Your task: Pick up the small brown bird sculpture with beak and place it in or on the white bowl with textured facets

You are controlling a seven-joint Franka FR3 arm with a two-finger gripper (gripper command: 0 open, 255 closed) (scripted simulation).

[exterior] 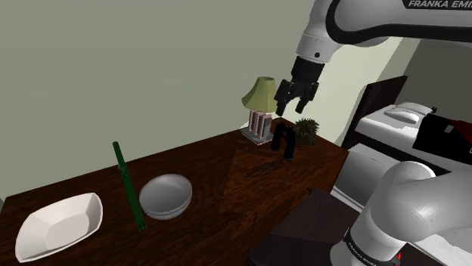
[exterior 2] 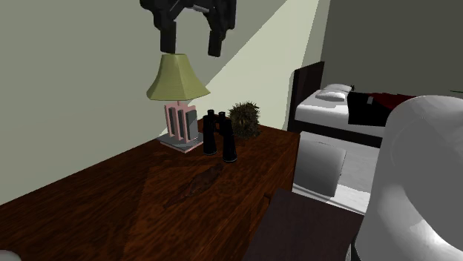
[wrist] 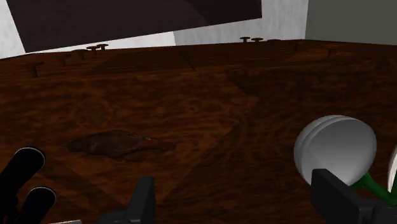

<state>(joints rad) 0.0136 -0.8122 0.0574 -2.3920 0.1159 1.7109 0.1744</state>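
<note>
**Bird** (wrist: 118,144): brown, low and flat on the dark table (exterior: 212,162). It lies in open wood just near of the binoculars (exterior: 285,140), and nothing touches it. Its colour nearly matches the table.

**Gripper** (exterior: 295,104): jaws spread wide and empty, hanging high above the bird beside the lamp (exterior: 261,94). The height suggests it is lining up before a descent. The wide spread is likely meant to straddle the flat body.

**White bowl** (exterior: 45,230): faceted, at the table's near corner on the shoulder view's left, well apart from the bird.

**In between**: a grey bowl (exterior: 165,196) and an upright green stick (exterior: 128,185). A carry would probably need to pass above them.

**Spiky ball** (exterior: 306,130): just beside the binoculars, clear of the work.
</note>
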